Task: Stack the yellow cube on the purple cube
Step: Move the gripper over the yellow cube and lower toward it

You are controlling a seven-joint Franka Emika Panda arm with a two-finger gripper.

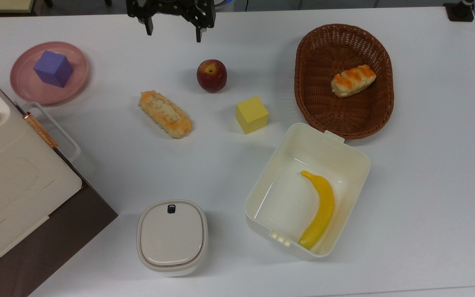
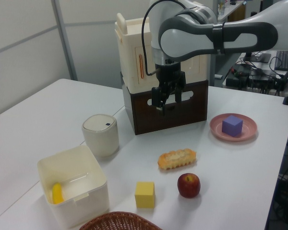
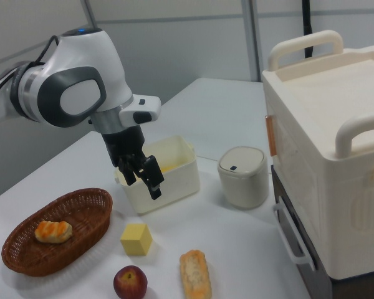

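Observation:
The yellow cube [image 1: 252, 114] [image 2: 145, 194] [image 3: 136, 240] rests on the white table near the middle, between the apple and the open white box. Far off at the top view's left, the purple cube [image 1: 53, 68] [image 2: 232, 125] sits on a pink plate [image 1: 43, 94] [image 2: 247, 132]. My gripper [image 1: 174, 34] [image 2: 168, 102] [image 3: 142, 185] hangs above the table at the top view's upper edge. It is open, with nothing between its fingers, and well apart from both cubes.
A red apple [image 1: 211, 75] and a bread roll [image 1: 165, 114] lie between the cubes. A wicker basket [image 1: 303, 78] holds a pastry. A white box [image 1: 262, 185] holds a banana [image 1: 322, 208]. A lidded pot [image 1: 172, 236] stands near the white box, and a large cream case [image 1: 10, 173] stands near the purple cube.

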